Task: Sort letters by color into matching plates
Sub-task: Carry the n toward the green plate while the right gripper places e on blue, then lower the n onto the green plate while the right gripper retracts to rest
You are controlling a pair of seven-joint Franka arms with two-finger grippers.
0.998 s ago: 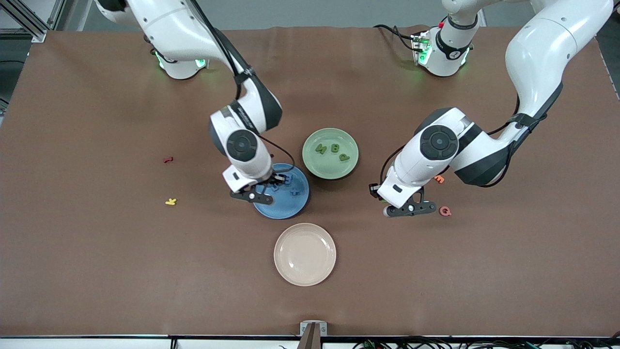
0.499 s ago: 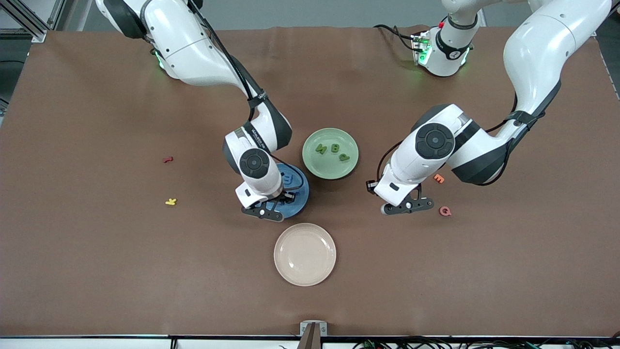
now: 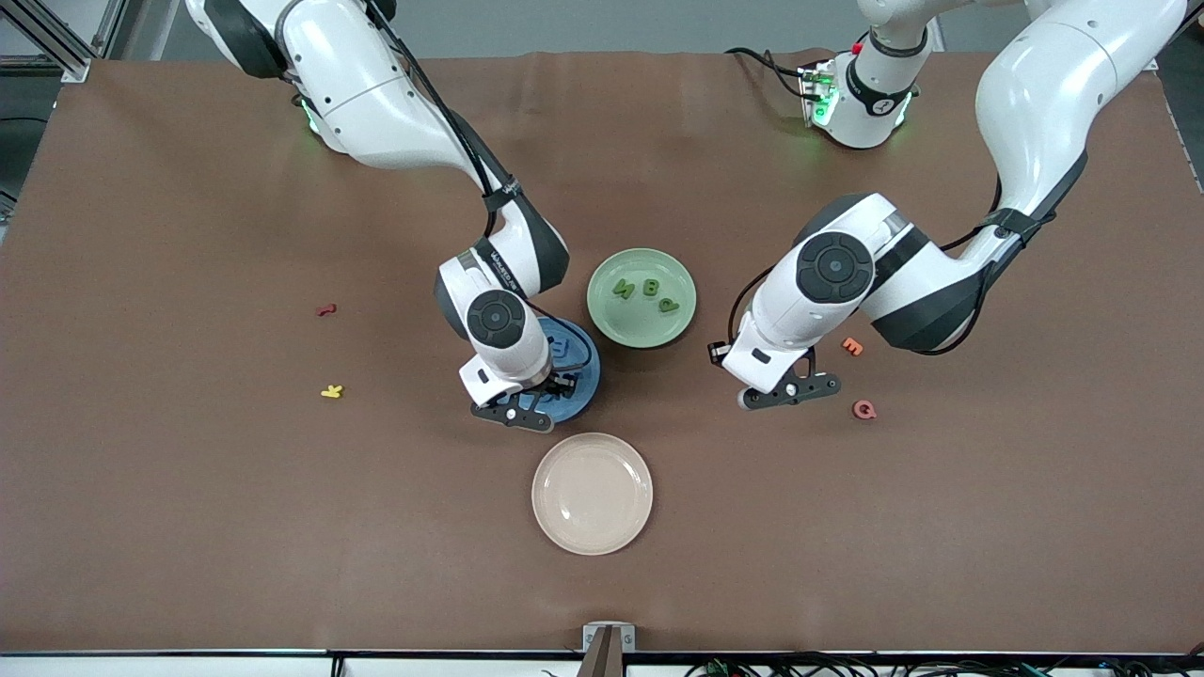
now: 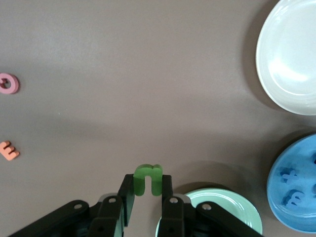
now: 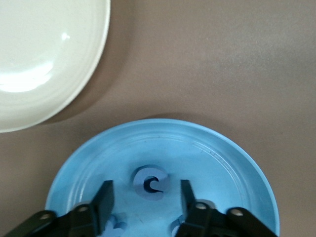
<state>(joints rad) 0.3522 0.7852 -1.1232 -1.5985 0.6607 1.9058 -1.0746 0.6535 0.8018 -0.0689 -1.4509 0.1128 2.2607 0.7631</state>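
Overhead, brown table [image 3: 188, 517]: left end effector [image 4: 147, 197] grips green letter [image 4: 148, 178]; right end effector [image 5: 144, 200] released.

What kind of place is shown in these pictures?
Probably a robotics lab. Two robot arms stand at a table with a brown cover, metal framing shows at one corner, and cables run along the table's near edge.

Most of the blue plate [image 3: 578, 376] is covered by the right arm in the front view, so its letters can't really be made out there. The cream plate [image 5: 44, 59] gets cropped in both wrist views.
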